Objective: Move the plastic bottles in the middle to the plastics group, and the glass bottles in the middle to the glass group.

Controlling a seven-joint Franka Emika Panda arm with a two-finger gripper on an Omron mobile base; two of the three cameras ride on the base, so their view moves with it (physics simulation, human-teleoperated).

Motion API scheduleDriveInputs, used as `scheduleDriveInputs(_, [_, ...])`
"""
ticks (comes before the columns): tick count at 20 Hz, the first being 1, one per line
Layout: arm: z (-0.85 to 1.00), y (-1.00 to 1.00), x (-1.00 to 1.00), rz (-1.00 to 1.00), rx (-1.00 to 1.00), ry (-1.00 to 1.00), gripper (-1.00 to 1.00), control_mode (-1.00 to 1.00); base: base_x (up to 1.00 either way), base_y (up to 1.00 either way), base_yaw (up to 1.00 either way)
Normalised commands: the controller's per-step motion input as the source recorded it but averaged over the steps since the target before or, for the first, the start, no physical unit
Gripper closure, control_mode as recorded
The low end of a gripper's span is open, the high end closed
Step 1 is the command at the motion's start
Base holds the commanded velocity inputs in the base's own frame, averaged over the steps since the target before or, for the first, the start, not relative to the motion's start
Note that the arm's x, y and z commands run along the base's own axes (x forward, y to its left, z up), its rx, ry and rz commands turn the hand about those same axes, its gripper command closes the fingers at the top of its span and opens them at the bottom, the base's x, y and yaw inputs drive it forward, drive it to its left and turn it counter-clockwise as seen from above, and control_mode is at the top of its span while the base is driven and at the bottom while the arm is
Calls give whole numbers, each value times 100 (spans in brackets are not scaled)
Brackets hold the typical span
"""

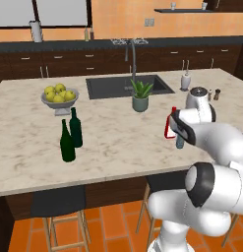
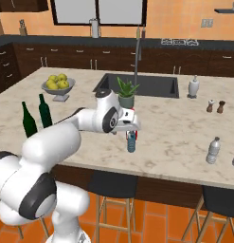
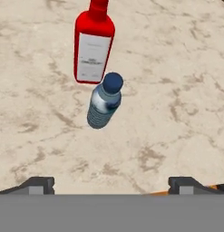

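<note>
The blue-grey bottle (image 3: 104, 102) with a dark cap stands on the marble counter right below my hand, close in front of the red flat-sided bottle (image 3: 93, 50) with its white label. My gripper (image 3: 111, 185) hovers above them, open, fingertips wide apart and holding nothing. From the base cameras the gripper (image 2: 131, 127) hangs over the blue-grey bottle (image 2: 131, 142) (image 1: 180, 142), and the red bottle (image 1: 168, 125) is partly hidden by the hand. A clear-whitish bottle (image 2: 213, 150) stands far right near the front edge. Two dark green wine bottles (image 1: 67, 142) (image 2: 28, 121) stand at the left.
A bowl of lemons (image 1: 59, 97) sits behind the green bottles. A potted plant (image 1: 140, 96) stands by the sink (image 1: 128, 86). The white soap dispenser (image 2: 194, 87) and two small shakers (image 2: 215, 106) are at the back right. Stools (image 2: 113, 190) stand under the counter's front edge.
</note>
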Motion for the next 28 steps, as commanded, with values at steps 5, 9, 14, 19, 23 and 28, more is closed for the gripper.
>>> scheduleDriveInputs(5, [-21,-3,41,10,11,10,-100,-100,0,0,0])
scheduleDriveInputs(9, [-11,-11,45,8,6,2,-100,-100,0,0,0])
scheduleDriveInputs(14, [-18,-11,15,13,7,1,-100,-100,0,0,0])
scheduleDriveInputs(19, [-27,-6,27,6,1,1,-100,-100,0,0,0])
scheduleDriveInputs(23, [-21,0,36,0,0,6,-100,-100,0,0,0])
scheduleDriveInputs(28, [-17,0,30,0,0,9,-100,-100,0,0,0])
